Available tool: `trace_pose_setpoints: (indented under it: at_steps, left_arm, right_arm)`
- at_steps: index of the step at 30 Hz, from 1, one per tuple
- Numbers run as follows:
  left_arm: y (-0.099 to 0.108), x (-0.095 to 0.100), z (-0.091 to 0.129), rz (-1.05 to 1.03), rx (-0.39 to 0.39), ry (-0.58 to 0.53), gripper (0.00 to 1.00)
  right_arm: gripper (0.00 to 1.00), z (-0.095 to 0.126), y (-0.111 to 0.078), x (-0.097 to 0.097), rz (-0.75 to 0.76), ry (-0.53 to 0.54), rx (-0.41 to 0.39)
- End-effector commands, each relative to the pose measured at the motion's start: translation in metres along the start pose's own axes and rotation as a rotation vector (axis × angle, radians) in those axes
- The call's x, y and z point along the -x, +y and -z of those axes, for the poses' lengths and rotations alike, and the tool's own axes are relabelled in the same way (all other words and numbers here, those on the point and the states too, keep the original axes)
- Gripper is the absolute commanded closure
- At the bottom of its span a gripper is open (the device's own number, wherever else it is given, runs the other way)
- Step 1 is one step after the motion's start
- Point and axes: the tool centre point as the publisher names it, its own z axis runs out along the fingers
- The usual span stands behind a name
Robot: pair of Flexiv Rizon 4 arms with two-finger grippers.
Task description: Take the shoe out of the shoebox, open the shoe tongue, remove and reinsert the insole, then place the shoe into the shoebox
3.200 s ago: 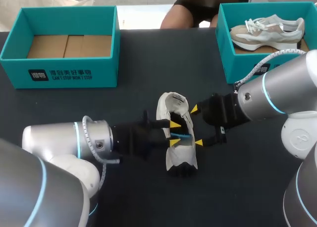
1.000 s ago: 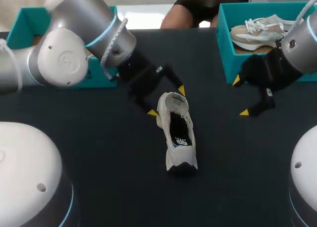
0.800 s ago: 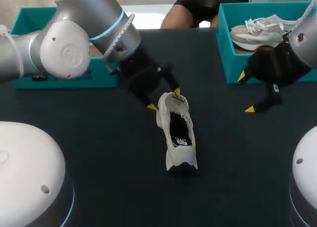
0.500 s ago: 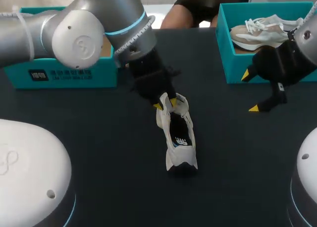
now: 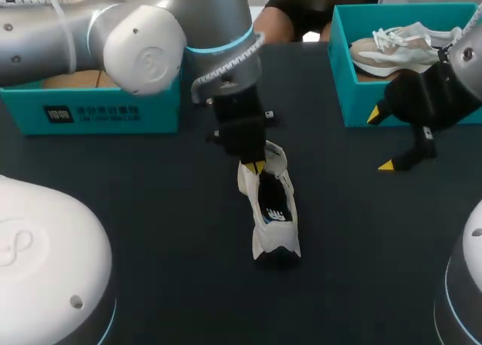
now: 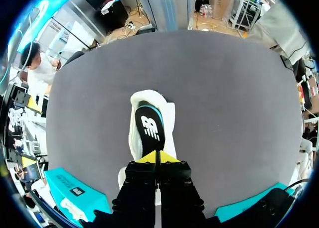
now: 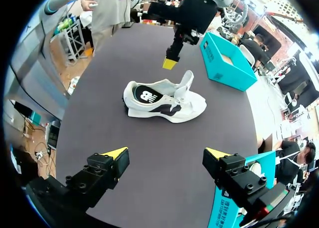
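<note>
The white shoe (image 5: 269, 209) lay on its sole in the middle of the table (image 5: 151, 209), well apart from both edges, black insole (image 6: 149, 128) showing inside. The left gripper (image 5: 254, 166) hung just over the shoe's far end by the raised tongue (image 7: 185, 82), its yellow tips pressed together on nothing. The right gripper (image 5: 379, 140) was spread wide and empty near the right edge, in front of the right shoebox (image 5: 354, 81).

I see soft, even overhead light on the dark tabletop (image 5: 151, 209), which reads matte. The white shoe (image 5: 269, 209) throws only a faint shadow close beneath it. The silver shell of my left arm (image 5: 143, 51) carries a pale sheen, and both wrist views look equally bright
</note>
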Motion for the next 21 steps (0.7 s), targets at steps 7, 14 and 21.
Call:
trace_pose_setpoints:
  at_steps: [7,14,21]
  left_arm:
    - [-0.021,0.011,-0.045,-0.007,-0.008,0.115,1.00]
    - [-0.019,0.004,-0.067,-0.013,0.003,0.100,1.00]
    - [-0.016,0.011,-0.086,0.020,0.023,0.077,1.00]
  right_arm:
    - [0.00,-0.001,0.000,0.000,-0.001,-0.001,-0.003]
    - [0.00,-0.001,0.000,0.000,-0.001,-0.001,-0.003]
    - [0.00,-0.001,0.000,0.000,-0.001,-0.001,-0.003]
